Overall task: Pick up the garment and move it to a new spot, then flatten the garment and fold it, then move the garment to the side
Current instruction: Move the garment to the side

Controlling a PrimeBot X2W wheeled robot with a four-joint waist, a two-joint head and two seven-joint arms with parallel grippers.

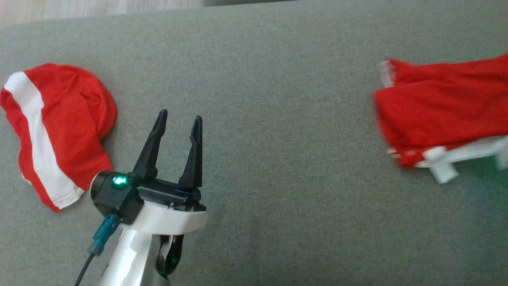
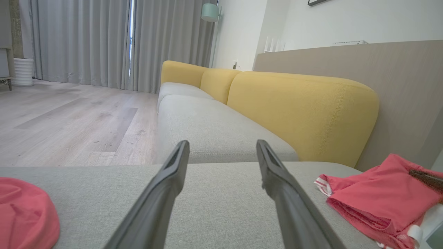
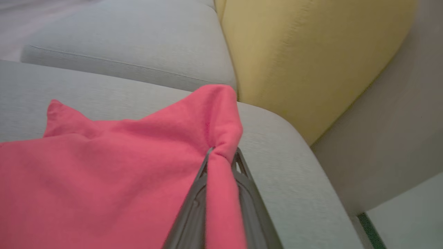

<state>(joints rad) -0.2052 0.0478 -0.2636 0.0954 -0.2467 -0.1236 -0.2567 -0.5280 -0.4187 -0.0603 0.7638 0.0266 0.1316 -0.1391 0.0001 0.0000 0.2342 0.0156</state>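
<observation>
Pinching a ridge of soft red knit, the right gripper (image 3: 223, 156) is clamped on the garment (image 3: 104, 173), w/ fabric bunched up betw. its two dark fingers at lower centre of the right wrist view. The cloth looks matte and slightly fuzzy, and rises to a rounded peak above the tips.

The seat cushion (image 1: 278, 159) underneath is grey woven fabric, flat, w/ a fine grain. In the left wrist view a yellow backrest (image 2: 301, 110) w/ rounded corners sits at centre right, pale wood-plank floor (image 2: 69, 117) at left and grey pleated curtains (image 2: 86, 41) at upper left.

The left gripper (image 1: 180, 116) is at lower left of the head view, its tapered black fingers spread apart and holding nothing, above bare cushion. Just left of it lies a 2nd red cloth (image 1: 59, 127) w/ a broad white band, domed and rumpled.

The garment (image 1: 440, 115) is at the right edge of the head view, partly cut off by the frame. It lies in loose layers w/ white trim and a white tab along its lower edge, blurred.
</observation>
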